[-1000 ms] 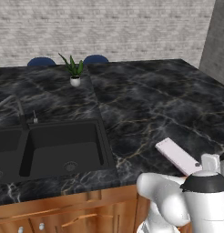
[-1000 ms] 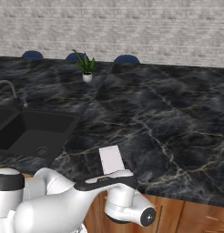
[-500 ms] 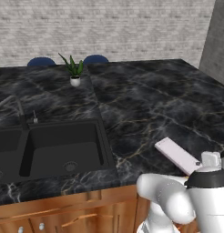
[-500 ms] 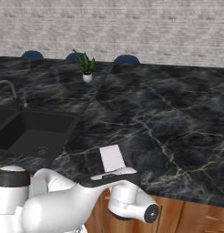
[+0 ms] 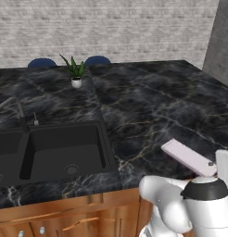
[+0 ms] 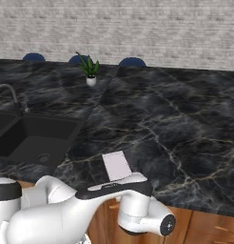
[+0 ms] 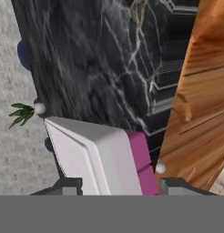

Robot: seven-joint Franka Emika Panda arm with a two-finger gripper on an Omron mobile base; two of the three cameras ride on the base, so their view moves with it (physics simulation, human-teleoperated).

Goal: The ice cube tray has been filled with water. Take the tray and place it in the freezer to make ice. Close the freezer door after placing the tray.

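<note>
Held in the air at the counter [image 5: 148,106] edge, ice cube tray [image 5: 187,157] points inward, fingers [image 7: 175,185] flanking it.

ice cube tray [image 5: 188,157] | pale pinkish-white slab, magenta edge | held above dark marble counter [image 5: 148,106] | near front edge

A black marble counter [image 5: 148,106] carries a small potted plant [image 5: 75,72] near its far edge — white pot, spiky green leaves. A dark double sink [image 5: 55,150] with its tap [image 5: 16,111] sits toward the left — wooden cabinets [image 5: 65,220] below, blue chair backs [image 5: 97,60] beyond.
</note>
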